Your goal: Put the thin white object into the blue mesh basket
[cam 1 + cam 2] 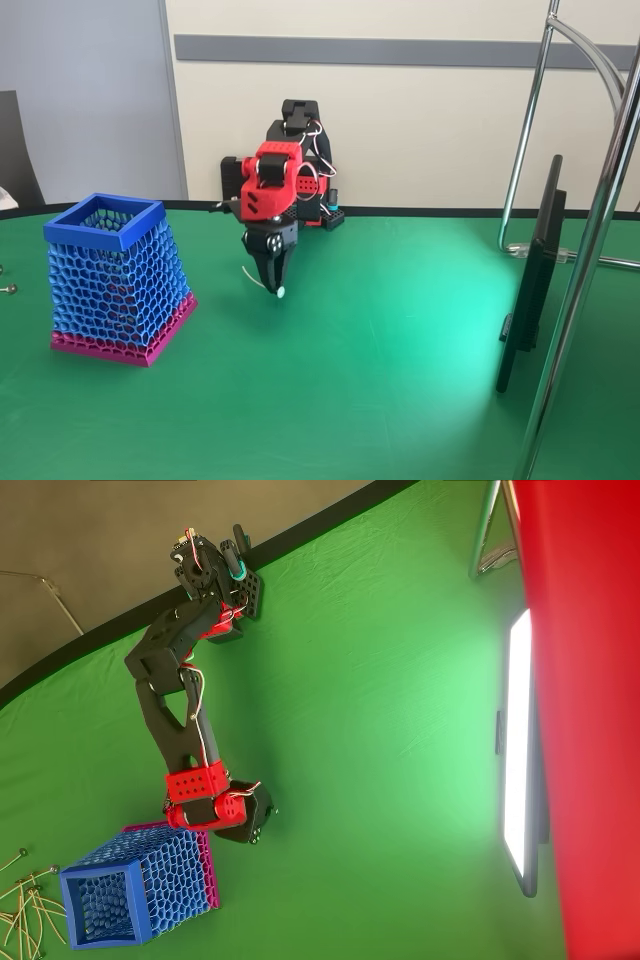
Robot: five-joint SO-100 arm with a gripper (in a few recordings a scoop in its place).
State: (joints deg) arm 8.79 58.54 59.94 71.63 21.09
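1. Nearest the fixed camera is the bare front of a green table. Shiny metal stand poles rise at its right side.
2. At the left side of the table in the fixed view stands the blue mesh basket, upright, tapering up to a solid blue square rim over a magenta mesh base. In the overhead view the basket sits near the lower left corner of the picture.
3. Thin pale strands with round bead ends lie at the table's left edge, beside the basket.
4. In the overhead view a loose bundle of thin pale strands lies at the left edge, just beside the basket.
5. Right of the basket, toward the middle of the table, the red and black arm bends down from its base at the far edge.
6. Its hand points down, fingers drawn together on the thin white object, which sticks out sideways from the fingertips, its round bead lowest, just above the cloth. It is outside the basket.
7. At the right side a dark flat screen stands edge-on.
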